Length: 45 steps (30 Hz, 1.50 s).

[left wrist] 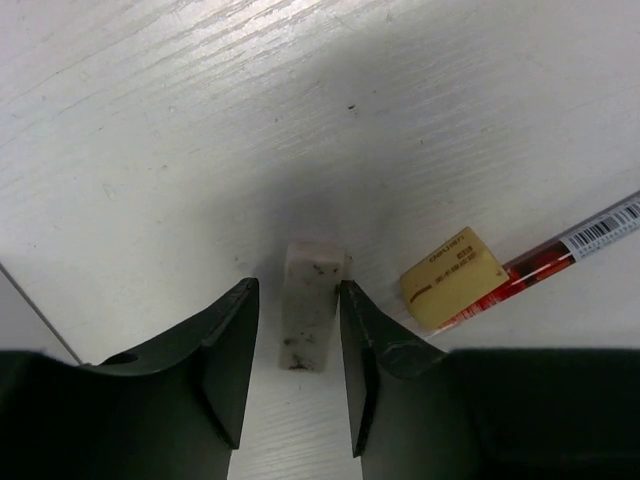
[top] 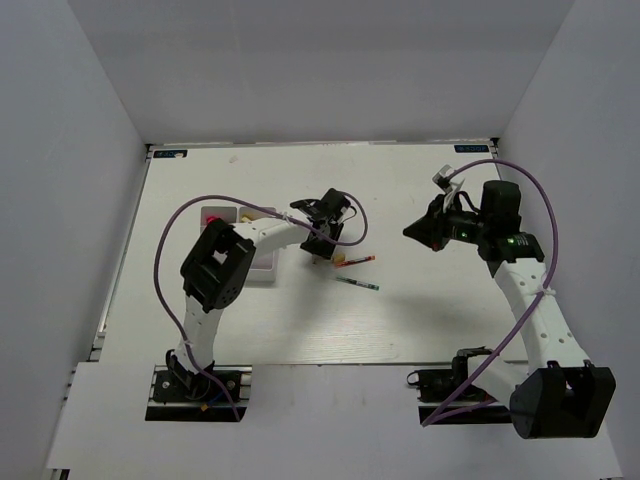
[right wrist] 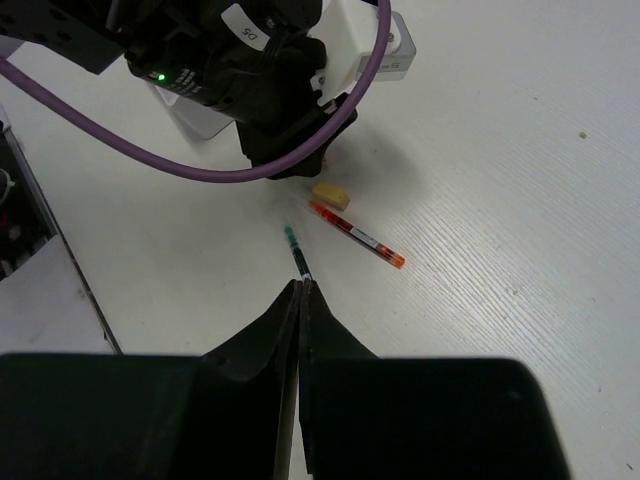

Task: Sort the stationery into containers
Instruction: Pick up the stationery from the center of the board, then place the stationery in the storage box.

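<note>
The left gripper straddles a white eraser, jaws part-open, holding nothing yet. The eraser lies roughly square between the jaws, so a squeeze should hold it straight. A yellow eraser at two o'clock, touching a red pen, could get knocked. The right gripper is closed, empty.

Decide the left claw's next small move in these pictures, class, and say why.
Probably close the left claw on the white eraser. The eraser lies flat on the table between the claw's fingers, with a sliver of table showing beside one finger, so it does not look gripped yet. The yellow eraser sits outside the jaws, so closing should not catch it.
</note>
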### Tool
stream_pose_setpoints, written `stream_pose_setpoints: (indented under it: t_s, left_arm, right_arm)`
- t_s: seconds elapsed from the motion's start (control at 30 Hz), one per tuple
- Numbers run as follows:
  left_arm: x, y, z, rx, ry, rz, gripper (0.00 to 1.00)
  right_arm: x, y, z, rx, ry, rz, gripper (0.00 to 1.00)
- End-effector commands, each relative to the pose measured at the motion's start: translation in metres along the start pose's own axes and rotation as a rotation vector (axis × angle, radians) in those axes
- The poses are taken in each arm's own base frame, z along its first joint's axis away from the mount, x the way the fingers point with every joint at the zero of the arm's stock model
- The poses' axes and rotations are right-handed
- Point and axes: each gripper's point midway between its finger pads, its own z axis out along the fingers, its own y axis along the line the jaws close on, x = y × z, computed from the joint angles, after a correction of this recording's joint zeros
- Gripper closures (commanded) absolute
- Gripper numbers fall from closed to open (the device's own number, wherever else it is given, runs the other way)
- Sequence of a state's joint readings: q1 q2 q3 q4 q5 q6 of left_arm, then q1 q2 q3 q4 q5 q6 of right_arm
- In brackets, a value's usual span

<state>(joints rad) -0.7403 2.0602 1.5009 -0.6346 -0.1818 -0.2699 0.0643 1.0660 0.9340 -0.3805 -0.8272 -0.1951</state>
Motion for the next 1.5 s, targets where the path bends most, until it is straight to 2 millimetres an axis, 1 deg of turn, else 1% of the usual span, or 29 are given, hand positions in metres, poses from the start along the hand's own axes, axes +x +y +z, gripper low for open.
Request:
stream_pose_setpoints:
  t_s: [0.0, 0.03, 0.07, 0.1, 0.17, 0.2, 0.27, 0.3, 0.33, 0.37, 0.4, 0.43, 0.47, 0.5, 0.53, 0.57, 0.67, 0.7, 0.77, 0.8, 0.83, 0.87, 0.9, 0.93, 1.0, 1.1, 1.2, 1.23, 1.47]
  left_arm:
    - [-0.009, -0.001, -0.001, 0.002, -0.007, 0.01, 0.52]
    - [-0.009, -0.004, -0.002, 0.014, -0.004, 0.01, 0.56]
    - [-0.007, -0.003, -0.002, 0.012, 0.004, 0.012, 0.64]
    - [-0.003, -0.002, -0.001, 0.01, 0.013, 0.013, 0.68]
    - [-0.01, -0.005, -0.007, 0.03, -0.028, -0.005, 0.74]
    - [-0.013, -0.003, -0.021, 0.04, -0.063, -0.012, 0.75]
    - [-0.017, -0.007, -0.036, 0.085, -0.121, -0.034, 0.78]
    - [-0.02, -0.006, -0.046, 0.095, -0.156, -0.039, 0.81]
    - [-0.035, -0.005, -0.077, 0.122, -0.248, -0.064, 0.82]
    - [-0.032, -0.006, -0.084, 0.152, -0.292, -0.08, 0.84]
    - [-0.036, -0.004, -0.099, 0.167, -0.343, -0.088, 0.86]
    - [-0.047, -0.001, -0.135, 0.201, -0.444, -0.12, 0.88]
    - [-0.042, 0.003, -0.142, 0.205, -0.481, -0.143, 0.89]
    - [-0.043, 0.011, -0.155, 0.188, -0.527, -0.169, 0.9]
    - [-0.035, 0.018, -0.158, 0.171, -0.545, -0.177, 0.9]
    - [-0.041, 0.026, -0.189, 0.18, -0.635, -0.214, 0.9]
    - [-0.028, 0.063, -0.206, 0.064, -0.709, -0.338, 0.92]
    - [-0.025, 0.079, -0.221, 0.025, -0.757, -0.394, 0.97]
    - [-0.006, 0.101, -0.216, -0.078, -0.754, -0.474, 1.0]
    - [0.005, 0.122, -0.222, -0.169, -0.781, -0.573, 1.0]
    - [0.02, 0.133, -0.212, -0.226, -0.768, -0.611, 1.0]
    - [0.029, 0.147, -0.214, -0.298, -0.79, -0.672, 1.0]
    - [0.035, 0.151, -0.212, -0.298, -0.808, -0.745, 1.0]
    - [0.046, 0.158, -0.205, -0.332, -0.804, -0.77, 1.0]
    - [0.054, 0.167, -0.206, -0.373, -0.819, -0.846, 1.0]
    - [0.054, 0.181, -0.218, -0.438, -0.851, -0.94, 1.0]
    - [0.067, 0.199, -0.223, -0.549, -0.854, -1.008, 1.0]
    - [0.076, 0.202, -0.217, -0.577, -0.842, -1.052, 1.0]
    - [0.093, 0.223, -0.2, -0.712, -0.84, -1.14, 1.0]
  right_arm:
    - [-0.004, 0.009, -0.006, -0.046, -0.027, -0.024, 0.95]
    - [-0.004, 0.011, -0.006, -0.054, -0.026, -0.022, 0.95]
    - [-0.004, 0.011, -0.008, -0.054, -0.031, -0.021, 0.94]
    - [-0.003, 0.011, -0.008, -0.06, -0.029, -0.018, 0.93]
    - [-0.002, 0.012, -0.009, -0.067, -0.028, -0.013, 0.88]
    - [-0.001, 0.014, -0.009, -0.083, -0.027, -0.021, 0.74]
    - [0.001, 0.015, -0.011, -0.09, -0.025, -0.03, 0.48]
    - [0.0, 0.02, -0.012, -0.121, -0.034, -0.04, 0.19]
    - [0.001, 0.021, -0.012, -0.127, -0.034, -0.058, 0.1]
    - [0.002, 0.023, -0.013, -0.137, -0.033, -0.056, 0.1]
    - [0.002, 0.024, -0.013, -0.142, -0.036, -0.063, 0.1]
    - [0.002, 0.025, -0.014, -0.143, -0.038, -0.072, 0.1]
    - [0.001, 0.025, -0.014, -0.141, -0.039, -0.075, 0.1]
    - [0.001, 0.027, -0.015, -0.148, -0.043, -0.079, 0.1]
    - [0.001, 0.029, -0.015, -0.164, -0.044, -0.094, 0.1]
    - [0.002, 0.031, -0.016, -0.165, -0.04, -0.094, 0.1]
    - [0.002, 0.035, -0.017, -0.189, -0.045, -0.099, 0.1]
    - [0.002, 0.036, -0.017, -0.193, -0.046, -0.101, 0.1]
    - [0.001, 0.036, -0.017, -0.198, -0.048, -0.093, 0.17]
    - [0.001, 0.037, -0.017, -0.201, -0.049, -0.093, 0.21]
    - [0.001, 0.038, -0.017, -0.207, -0.05, -0.091, 0.32]
    - [0.001, 0.042, -0.017, -0.226, -0.054, -0.099, 0.41]
    - [0.002, 0.042, -0.018, -0.226, -0.052, -0.091, 0.47]
    - [0.001, 0.044, -0.019, -0.235, -0.054, -0.092, 0.62]
    - [0.001, 0.045, -0.02, -0.237, -0.05, -0.089, 0.75]
    - [0.001, 0.039, -0.024, -0.209, -0.058, -0.087, 0.77]
    - [-0.001, 0.039, -0.026, -0.202, -0.063, -0.09, 0.77]
    - [-0.001, 0.039, -0.026, -0.203, -0.066, -0.091, 0.77]
    - [-0.001, 0.04, -0.027, -0.213, -0.07, -0.082, 0.77]
